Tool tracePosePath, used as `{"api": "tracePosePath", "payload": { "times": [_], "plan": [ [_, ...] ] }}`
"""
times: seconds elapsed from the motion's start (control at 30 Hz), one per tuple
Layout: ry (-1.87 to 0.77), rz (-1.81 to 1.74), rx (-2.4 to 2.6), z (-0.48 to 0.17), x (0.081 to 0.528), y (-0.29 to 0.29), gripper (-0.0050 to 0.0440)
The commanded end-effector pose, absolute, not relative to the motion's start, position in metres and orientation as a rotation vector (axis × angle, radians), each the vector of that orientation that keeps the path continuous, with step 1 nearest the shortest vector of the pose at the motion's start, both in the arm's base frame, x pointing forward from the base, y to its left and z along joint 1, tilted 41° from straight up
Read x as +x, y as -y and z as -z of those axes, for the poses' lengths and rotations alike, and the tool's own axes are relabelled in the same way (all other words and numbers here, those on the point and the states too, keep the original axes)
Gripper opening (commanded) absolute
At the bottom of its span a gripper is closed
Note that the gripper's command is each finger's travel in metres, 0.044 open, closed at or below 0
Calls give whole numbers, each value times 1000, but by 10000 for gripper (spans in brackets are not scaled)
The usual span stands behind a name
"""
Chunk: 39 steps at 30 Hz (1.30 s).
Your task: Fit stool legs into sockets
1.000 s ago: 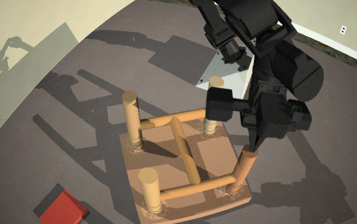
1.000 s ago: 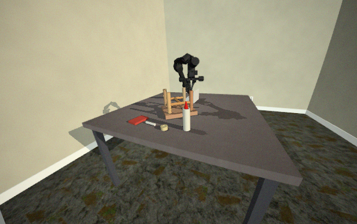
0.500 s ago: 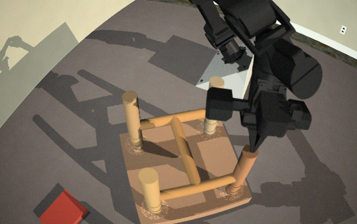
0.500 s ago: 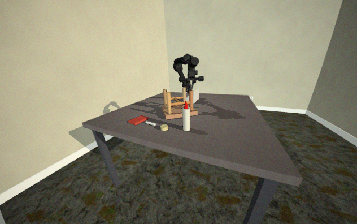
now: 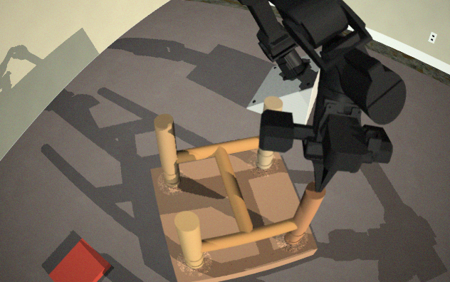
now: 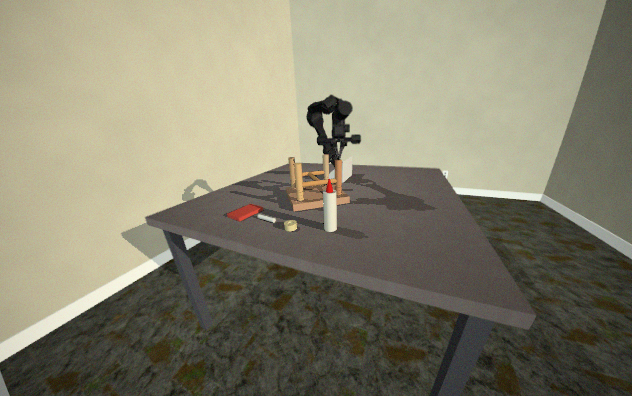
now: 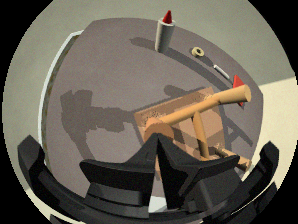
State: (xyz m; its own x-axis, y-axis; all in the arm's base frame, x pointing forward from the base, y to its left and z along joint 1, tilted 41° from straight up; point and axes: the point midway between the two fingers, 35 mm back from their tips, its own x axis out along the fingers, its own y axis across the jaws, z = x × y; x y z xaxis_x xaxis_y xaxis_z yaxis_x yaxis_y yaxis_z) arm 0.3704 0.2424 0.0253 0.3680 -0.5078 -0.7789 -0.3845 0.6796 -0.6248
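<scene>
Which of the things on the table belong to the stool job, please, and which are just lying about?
Job:
- upside-down seat
- four legs, including the leaning darker leg
- rungs
- gripper, jaws shut, tip on that leg's top

Lying about:
- red block
- glue bottle
- tape roll
- small white stick
</scene>
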Motion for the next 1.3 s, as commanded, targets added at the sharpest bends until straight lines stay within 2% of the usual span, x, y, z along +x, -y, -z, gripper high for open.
{"api": "tracePosePath", "payload": {
  "times": [0.0, 1.27],
  "plan": [
    [-1296, 124, -889, -8, 372, -221, 0],
    [-1286, 119, -888, -13, 372, -227, 0]
  ]
}}
